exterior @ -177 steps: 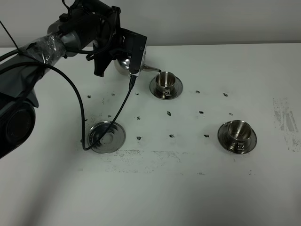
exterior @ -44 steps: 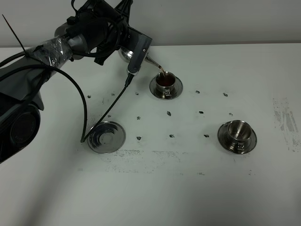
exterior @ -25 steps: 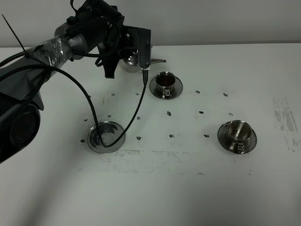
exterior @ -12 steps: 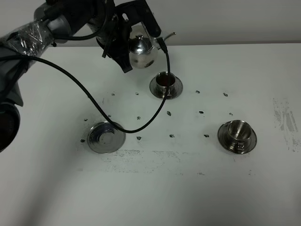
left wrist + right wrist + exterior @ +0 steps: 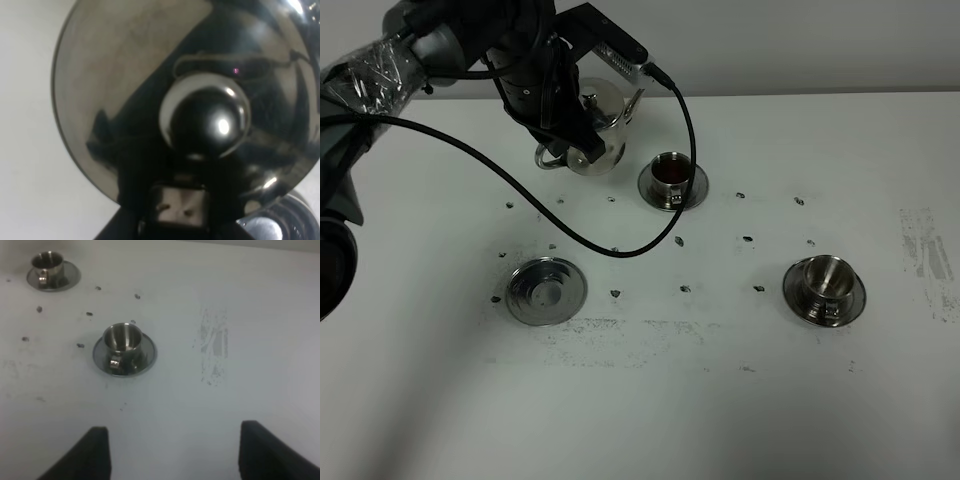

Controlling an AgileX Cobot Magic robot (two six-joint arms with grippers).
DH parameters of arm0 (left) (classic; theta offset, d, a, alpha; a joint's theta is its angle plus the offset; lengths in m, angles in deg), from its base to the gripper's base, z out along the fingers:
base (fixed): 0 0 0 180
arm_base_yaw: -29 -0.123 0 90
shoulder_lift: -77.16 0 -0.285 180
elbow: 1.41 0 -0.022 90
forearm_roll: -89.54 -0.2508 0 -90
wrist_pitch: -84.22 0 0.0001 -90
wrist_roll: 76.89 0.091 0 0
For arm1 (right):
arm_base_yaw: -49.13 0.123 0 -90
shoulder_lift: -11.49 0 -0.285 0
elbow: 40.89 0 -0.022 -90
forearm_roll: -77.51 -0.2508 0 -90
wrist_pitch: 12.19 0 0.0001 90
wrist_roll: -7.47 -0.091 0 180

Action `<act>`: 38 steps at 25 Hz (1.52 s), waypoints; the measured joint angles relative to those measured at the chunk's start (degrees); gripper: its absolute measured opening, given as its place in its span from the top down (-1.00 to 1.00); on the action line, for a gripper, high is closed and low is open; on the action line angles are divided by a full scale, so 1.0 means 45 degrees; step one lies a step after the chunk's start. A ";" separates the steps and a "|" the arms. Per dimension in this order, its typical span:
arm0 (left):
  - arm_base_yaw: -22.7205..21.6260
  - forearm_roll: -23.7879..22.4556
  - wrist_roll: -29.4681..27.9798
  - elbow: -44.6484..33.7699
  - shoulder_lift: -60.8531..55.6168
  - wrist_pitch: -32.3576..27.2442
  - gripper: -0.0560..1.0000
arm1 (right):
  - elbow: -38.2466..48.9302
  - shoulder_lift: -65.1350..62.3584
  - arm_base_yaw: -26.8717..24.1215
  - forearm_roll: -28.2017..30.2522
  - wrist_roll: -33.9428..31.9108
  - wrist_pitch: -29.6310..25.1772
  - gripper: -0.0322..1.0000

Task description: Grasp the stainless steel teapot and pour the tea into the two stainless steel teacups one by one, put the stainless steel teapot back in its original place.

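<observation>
Tray (image 5: 548, 291) sits bare at the left, well apart from everything else; that is where the pot goes last. Pot (image 5: 597, 135) hangs roughly upright in the left gripper (image 5: 563, 135). The jaws themselves are hidden behind the arm but are clamped mostly closed, apparently on the handle side. The wrist view is filled by the lid and its knob (image 5: 204, 117). A black cable (image 5: 620, 250) droops from the wrist in a loop down to the table (image 5: 720, 400), and one side of it rises just beside the filled cup (image 5: 671, 172). That cup shows dark tea. The empty cup (image 5: 825, 280) stands on its saucer well off to the right, so the step in hand looks like the carry across to it. To do it well, keep the pot level so the spout does not dribble. Pass behind or above the filled cup, and watch that the cable loop does not drag across it. Stop with the spout tip over the empty cup's mouth, then tilt slowly. Right gripper (image 5: 172, 452) hangs above bare table near the empty cup, jaws spread wide and holding nothing; it is best kept clear of the pour.
</observation>
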 joint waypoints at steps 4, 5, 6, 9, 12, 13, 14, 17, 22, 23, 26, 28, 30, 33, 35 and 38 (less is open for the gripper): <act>0.0000 0.0024 -0.0500 -0.0419 0.0267 0.0428 0.55 | 0.0000 0.0000 0.0000 0.0000 0.0000 0.0000 -0.14; 0.0000 0.0024 -0.0609 -0.0734 0.0267 0.0627 0.55 | 0.0000 0.0000 0.0000 0.0000 0.0000 0.0000 -0.14; -0.0016 0.0024 -0.0725 -0.1059 0.0267 0.0792 0.55 | 0.0000 0.0000 0.0000 0.0000 0.0000 0.0000 -0.14; -0.0042 0.0194 -0.0866 -0.1933 0.0267 0.1415 0.55 | 0.0000 0.0000 0.0000 0.0000 0.0000 0.0000 -0.14; -0.0055 0.0263 -0.1040 -0.2574 0.0277 0.2113 0.55 | 0.0000 0.0000 0.0000 0.0000 0.0000 0.0000 -0.14; -0.0055 0.0294 -0.1092 -0.2765 0.0277 0.2319 0.55 | 0.0000 0.0000 0.0000 0.0000 0.0000 0.0000 -0.14; -0.0055 0.0305 -0.1123 -0.2951 0.0277 0.2562 0.55 | 0.0000 0.0000 0.0000 0.0000 0.0000 0.0000 -0.14; -0.0055 0.0308 -0.1167 -0.3454 0.0277 0.3164 0.55 | 0.0000 0.0000 0.0000 0.0000 0.0000 0.0000 -0.14; -0.0055 0.0324 -0.1220 -0.3656 0.0277 0.3490 0.55 | 0.0000 0.0000 0.0000 0.0000 -0.0012 0.0000 -0.14; -0.0055 0.0335 -0.1220 -0.3666 0.0277 0.3501 0.55 | 0.0000 0.0000 0.0000 0.0000 -0.0012 0.0000 -0.14; -0.0055 0.0397 -0.1232 -0.3670 0.0173 0.3396 0.55 | 0.0000 0.0000 0.0000 0.0000 -0.0012 0.0000 -0.14; -0.0043 0.0419 -0.1221 -0.3680 -0.0057 0.3214 0.55 | 0.0000 0.0000 0.0000 0.0000 -0.0012 0.0000 -0.14; -0.0002 0.0494 -0.0987 -0.3680 -0.0464 0.2938 0.55 | 0.0000 0.0000 0.0000 0.0000 0.0001 0.0000 -0.14; 0.0139 0.0558 -0.0366 -0.3680 -0.1140 0.2394 0.55 | 0.0000 0.0000 0.0000 0.0000 0.0000 0.0000 -0.14; 0.0283 0.0571 0.0354 -0.3680 -0.1468 0.2066 0.55 | 0.0000 0.0000 0.0000 0.0000 0.0000 0.0000 -0.14; 0.0512 0.0675 0.1615 -0.3680 -0.1792 0.1626 0.55 | 0.0000 0.0000 0.0000 0.0000 0.0000 0.0000 -0.14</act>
